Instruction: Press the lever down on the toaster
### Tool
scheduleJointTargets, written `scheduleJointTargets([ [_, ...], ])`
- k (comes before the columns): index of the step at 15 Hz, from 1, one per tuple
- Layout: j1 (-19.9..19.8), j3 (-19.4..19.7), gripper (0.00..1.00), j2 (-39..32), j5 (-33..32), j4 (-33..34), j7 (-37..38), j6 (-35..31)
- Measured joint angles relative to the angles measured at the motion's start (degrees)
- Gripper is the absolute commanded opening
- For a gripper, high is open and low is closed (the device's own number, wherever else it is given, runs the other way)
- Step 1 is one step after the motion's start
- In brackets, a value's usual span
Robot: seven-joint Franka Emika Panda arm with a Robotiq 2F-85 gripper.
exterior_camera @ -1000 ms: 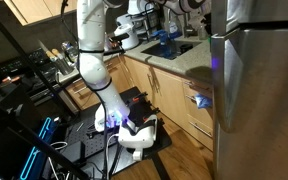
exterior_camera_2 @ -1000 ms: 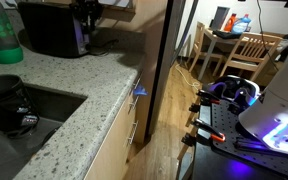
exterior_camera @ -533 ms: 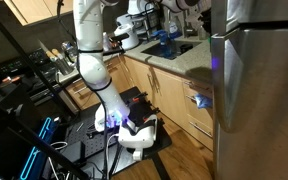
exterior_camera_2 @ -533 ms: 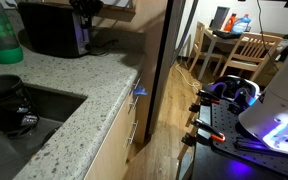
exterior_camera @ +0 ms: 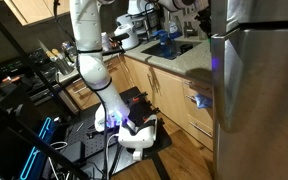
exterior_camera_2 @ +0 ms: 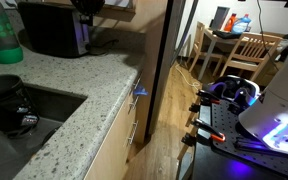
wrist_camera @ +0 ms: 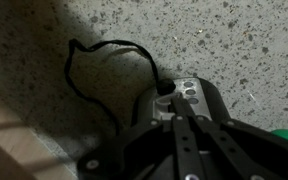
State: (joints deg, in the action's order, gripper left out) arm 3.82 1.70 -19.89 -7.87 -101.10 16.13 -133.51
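The black toaster (exterior_camera_2: 46, 30) stands at the back of the speckled counter (exterior_camera_2: 74, 85), and in the wrist view (wrist_camera: 144, 150) I look down on it. Its silver button panel (wrist_camera: 190, 95) is at one end, with the small lever knob (wrist_camera: 165, 89) beside it. My gripper (wrist_camera: 176, 112) comes in from the bottom of the wrist view. Its two dark fingers (wrist_camera: 184, 140) lie together, shut, with the tips right at the lever end of the toaster. In an exterior view the gripper (exterior_camera_2: 87, 6) hangs just above the toaster's top. I cannot tell whether it touches the lever.
The toaster's black cord (wrist_camera: 99, 48) loops over the counter. A green bottle (exterior_camera_2: 0, 38) stands beside the toaster, and a sink (exterior_camera_2: 19, 105) holds a dark item. The steel fridge (exterior_camera: 259, 90) and my white arm (exterior_camera: 89, 45) also show. A wooden table and chairs (exterior_camera_2: 234, 50) stand beyond.
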Motion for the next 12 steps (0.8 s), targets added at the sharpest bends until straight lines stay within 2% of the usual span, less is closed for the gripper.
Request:
scheduleJointTargets([
  [12,1.3,-0.3,0.00,3.5,-0.4,-6.4,0.0,0.0],
])
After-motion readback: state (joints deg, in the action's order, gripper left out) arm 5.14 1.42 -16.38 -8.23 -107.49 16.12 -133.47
